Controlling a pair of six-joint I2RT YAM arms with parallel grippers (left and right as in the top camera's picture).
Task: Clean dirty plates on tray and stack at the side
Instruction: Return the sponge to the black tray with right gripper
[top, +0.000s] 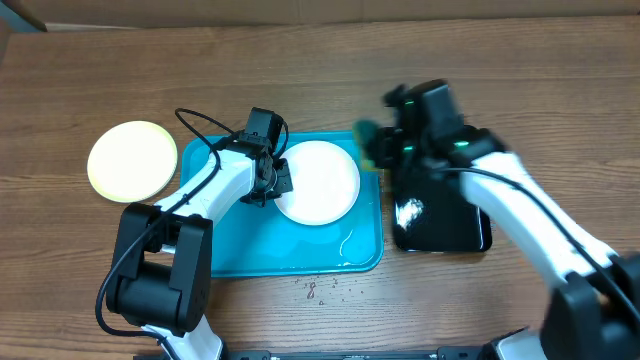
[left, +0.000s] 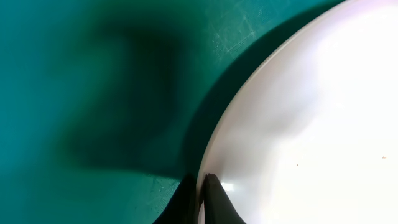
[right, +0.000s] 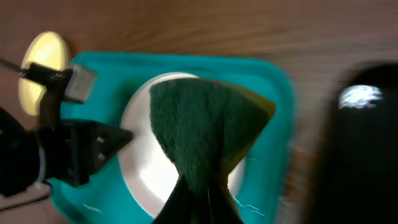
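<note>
On the far right part of the turquoise tray (top: 230, 250) a white plate (top: 320, 185) lies flat. Its face looks nearly clean, with only a few tiny dots showing in the left wrist view. The left gripper (top: 272, 185) stands at the plate's left rim with its fingers clamped together on that rim. In its own wrist view the two dark tips pinch the white edge, with the tray's blue-green floor just beside them.

The right gripper (right: 199, 202) hangs over the tray's far right corner. Its fingers are pressed tight on a sponge (right: 205, 130), which has a dark green scouring face and a yellow layer showing at one edge. From above, the sponge sits just beside the plate's far right rim. It does not touch the plate, and that arm is blurred.

A pale yellow-green plate (top: 132, 160) rests on the wooden table (top: 500, 80) to the left, just beside the tray's far left corner. A glossy black tray (top: 445, 215) lies just right of the turquoise one, and the right arm crosses above it. A thin pale streak (top: 345, 240) marks the turquoise floor near its near right corner. Small dark specks (top: 318, 290) dot the wood just beyond the tray's near edge.
</note>
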